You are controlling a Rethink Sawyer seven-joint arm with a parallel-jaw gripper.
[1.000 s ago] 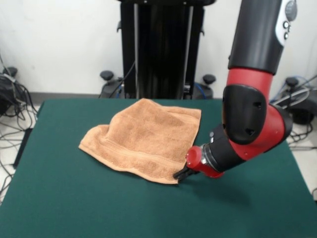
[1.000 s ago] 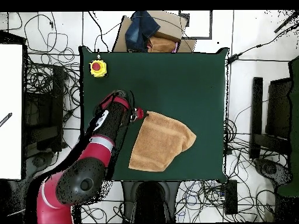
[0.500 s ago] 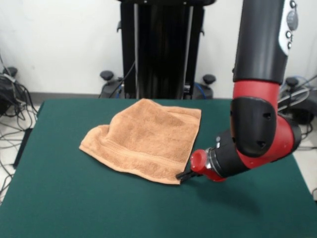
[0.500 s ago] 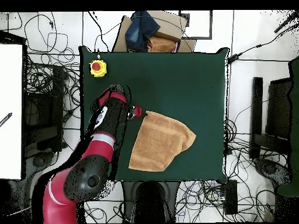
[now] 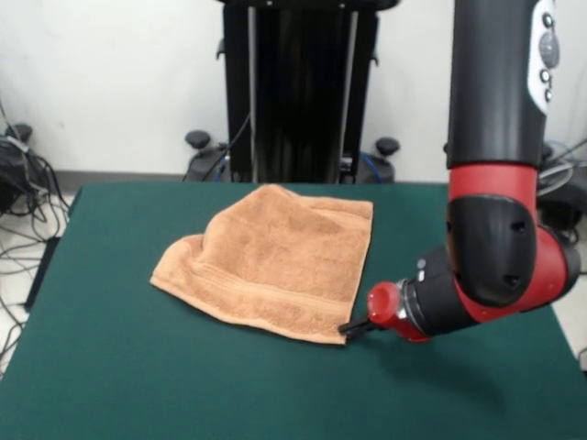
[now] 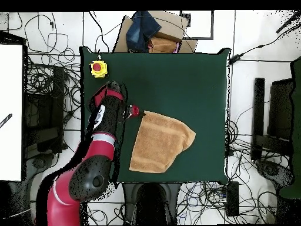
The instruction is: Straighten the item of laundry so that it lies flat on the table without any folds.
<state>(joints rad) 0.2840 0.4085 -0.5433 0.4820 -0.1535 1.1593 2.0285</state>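
Observation:
The peach-orange towel (image 5: 271,261) lies on the dark green table (image 5: 110,367), toward the far middle, with a rounded fold at its left end and a woven band along its near hem. My gripper (image 5: 351,326) is low at the towel's near right corner and shut on that corner, with the red wrist and arm to its right. In the overhead view the towel (image 6: 161,141) lies right of the gripper (image 6: 141,113), which holds its upper left corner on the table (image 6: 176,76).
A yellow box with a red button (image 6: 99,68) sits at one table corner, near the arm. A cardboard box with dark cloth (image 6: 153,34) stands off the table's near edge. The black pedestal (image 5: 298,92) stands behind the table.
My gripper has moved sideways, rightward in the front view, dragging the held corner with it. The towel has shifted slightly the same way and is stretched a little wider.

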